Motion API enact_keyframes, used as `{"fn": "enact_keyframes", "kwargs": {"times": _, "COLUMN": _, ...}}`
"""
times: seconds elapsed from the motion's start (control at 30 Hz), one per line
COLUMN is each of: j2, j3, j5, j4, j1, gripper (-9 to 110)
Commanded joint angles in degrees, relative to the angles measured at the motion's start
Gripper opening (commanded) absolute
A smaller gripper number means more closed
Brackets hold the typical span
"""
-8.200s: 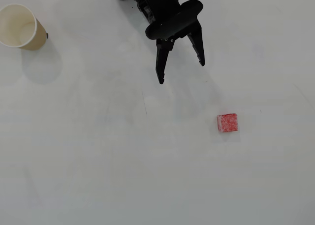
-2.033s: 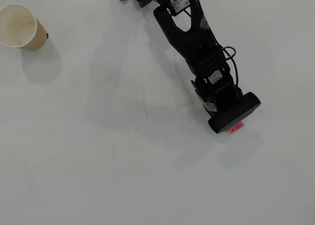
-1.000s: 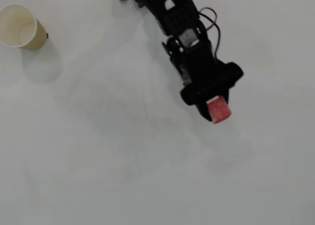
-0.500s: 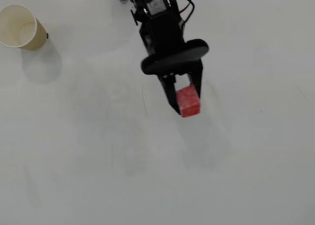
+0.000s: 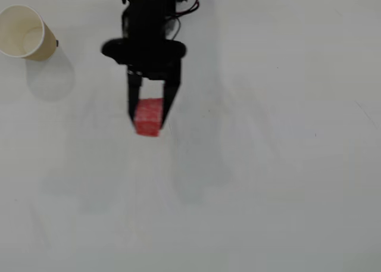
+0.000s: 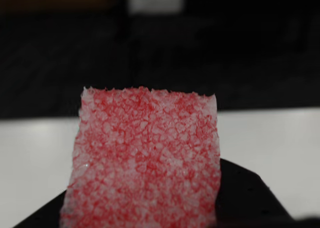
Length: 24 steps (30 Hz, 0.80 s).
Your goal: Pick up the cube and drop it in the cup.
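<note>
The small red cube is clamped between the two black fingers of my gripper, which is shut on it and lifted above the white table. In the overhead view the arm reaches down from the top edge, slightly left of centre. The cream paper cup stands upright at the top left, well to the left of the gripper, its mouth open. In the wrist view the cube fills the middle as a red face speckled white, with a black finger below and behind it.
The white table stretches bare around the arm. The arm's black body and red wires sit at the top edge. A dark background lies beyond the table's far edge in the wrist view.
The arm has swung left with the cube held, from right of centre to left of centre, nearer the cup. The cup has not moved.
</note>
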Motion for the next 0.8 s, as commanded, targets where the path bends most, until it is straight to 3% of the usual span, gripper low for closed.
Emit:
{"fn": "enact_keyframes", "kwargs": {"times": 0.0, "j2": 4.0, "j3": -3.0, "j5": -0.7, "j4": -0.7, "j1": 7.0, "gripper": 0}}
{"fn": "enact_keyframes", "kwargs": {"times": 0.37, "j2": 8.6, "j3": -3.5, "j5": -0.8, "j4": 3.1, "j1": 25.0, "gripper": 0}}
{"fn": "enact_keyframes", "kwargs": {"times": 0.77, "j2": 14.2, "j3": -1.6, "j5": -0.8, "j4": 6.8, "j1": 33.7, "gripper": 0}}
